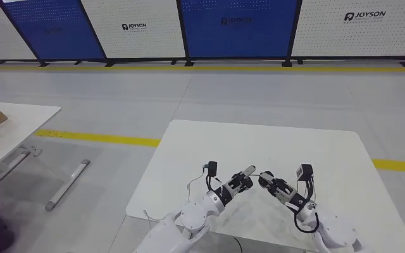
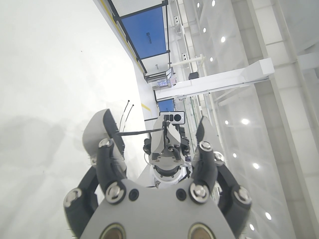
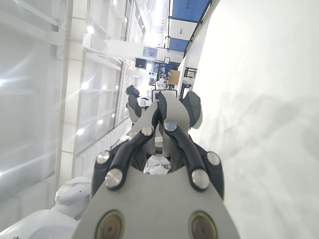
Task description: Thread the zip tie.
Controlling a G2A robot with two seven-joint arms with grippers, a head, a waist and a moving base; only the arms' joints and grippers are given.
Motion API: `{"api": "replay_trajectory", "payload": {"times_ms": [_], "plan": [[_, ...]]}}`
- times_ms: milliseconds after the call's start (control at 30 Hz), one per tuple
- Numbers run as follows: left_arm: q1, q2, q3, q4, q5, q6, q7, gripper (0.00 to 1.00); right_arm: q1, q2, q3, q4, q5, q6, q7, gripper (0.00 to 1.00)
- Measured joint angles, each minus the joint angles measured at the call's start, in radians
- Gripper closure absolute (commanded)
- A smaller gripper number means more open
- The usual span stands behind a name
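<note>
The left gripper [image 2: 155, 123] is hovering well above the white table [image 1: 285, 145] with its jaws standing wide apart, holding nothing. One of its fingers [image 2: 109, 128] is sitting on the table side and the other is standing across the gap. The right gripper [image 3: 160, 99] is facing it nose to nose, just beside it, its jaws pressed tight together and pinching the black zip tie [image 2: 139, 132] near one end. From that pinch, the zip tie is running out sideways, roughly level with the table, into the left gripper's open gap. Its free end is reaching the dark inner pad of the table-side finger; whether it is actually pressing on that pad is hard to tell. In the top view both arms are coming in from the near edge of the table and meeting a little inside it, tips almost touching.

A little beyond the grippers, two spare zip ties [image 2: 127, 113] are lying side by side on the table. Farther out, the grey floor [image 1: 126, 95] is showing a yellow line [image 1: 95, 136], and blue and white panels [image 1: 240, 28] are standing along the back
</note>
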Motion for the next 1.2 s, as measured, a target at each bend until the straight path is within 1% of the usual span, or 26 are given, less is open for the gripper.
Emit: {"api": "replay_trajectory", "payload": {"times_ms": [600,633,667,700,867,933,1033,1067,1133,1200], "plan": [[0.015,0.002,-0.008,-0.015,0.034,-0.003,-0.013,1.00,0.000,0.000,0.000,0.000,0.000,0.000,0.000,1.00],[0.017,0.002,-0.008,-0.017,0.035,-0.003,-0.013,1.00,0.000,0.000,0.000,0.000,0.000,0.000,0.000,0.75],[0.018,0.002,-0.009,-0.019,0.035,-0.004,-0.013,1.00,-0.001,0.000,0.000,-0.001,0.000,0.001,-0.002,0.26],[0.020,0.002,-0.010,-0.021,0.035,-0.005,-0.013,1.00,-0.003,-0.001,-0.001,-0.003,-0.001,0.004,-0.007,0.00],[0.033,0.005,-0.021,-0.037,0.035,-0.010,-0.016,1.00,-0.012,-0.002,0.006,-0.011,0.004,0.024,-0.003,0.00],[0.040,0.008,-0.033,-0.043,0.030,-0.012,-0.022,1.00,-0.012,-0.002,0.013,-0.011,0.011,0.032,0.007,0.00],[0.065,0.019,-0.078,-0.064,0.020,-0.019,-0.051,1.00,-0.023,0.000,0.033,-0.019,0.023,0.026,0.018,0.00],[0.080,0.025,-0.098,-0.076,0.026,-0.021,-0.067,1.00,-0.033,0.002,0.047,-0.025,0.033,0.019,0.024,0.00],[0.103,0.036,-0.129,-0.096,0.045,-0.014,-0.097,1.00,-0.051,0.006,0.075,-0.035,0.054,0.005,0.033,0.00],[0.131,0.049,-0.163,-0.117,0.083,-0.004,-0.140,1.00,-0.078,0.012,0.114,-0.050,0.082,-0.012,0.043,0.00]]}}
